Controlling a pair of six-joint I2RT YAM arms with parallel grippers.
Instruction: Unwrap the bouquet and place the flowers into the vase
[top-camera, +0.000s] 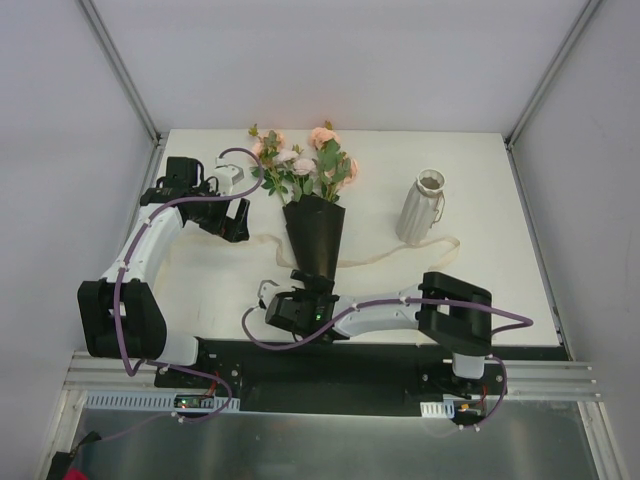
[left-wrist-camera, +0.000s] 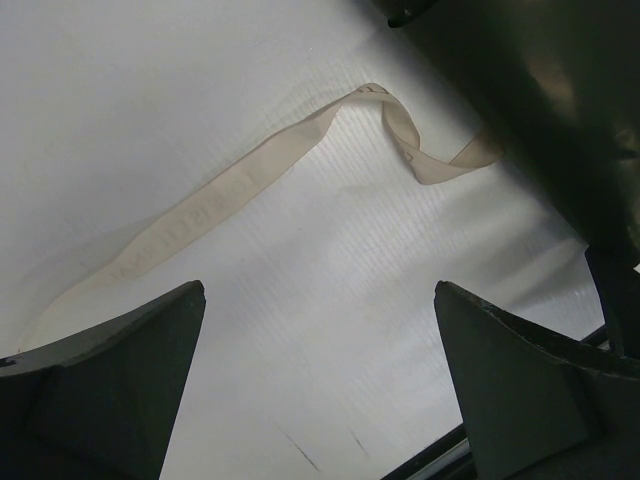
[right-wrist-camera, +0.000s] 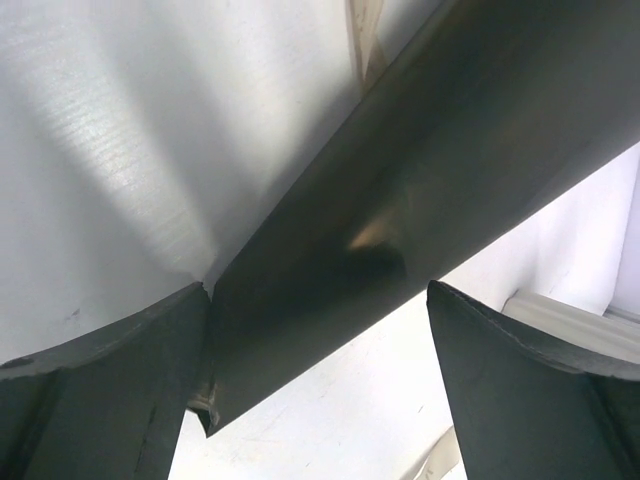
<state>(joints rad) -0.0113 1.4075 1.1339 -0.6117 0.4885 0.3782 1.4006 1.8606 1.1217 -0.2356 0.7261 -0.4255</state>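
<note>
The bouquet (top-camera: 312, 228) lies flat on the table (top-camera: 480, 160). The narrow tip of its black paper (right-wrist-camera: 400, 200) sits between the fingers of the right gripper (top-camera: 300, 288), and the blooms point away beyond the fingertips. The glossy wrap looks light, thin and slippery (the stems inside are probably springy rather than fragile). I judge a free paper edge near the cone's mouth a surer hold than the slick tip.

The right jaws stand wide, straddling the paper without clamping it. The left gripper (top-camera: 232, 222), equally wide and empty, hovers over the loose cream ribbon (left-wrist-camera: 250, 170), with the cone just beyond one finger. The vase (top-camera: 420, 210) stands upright, well apart from both.
</note>
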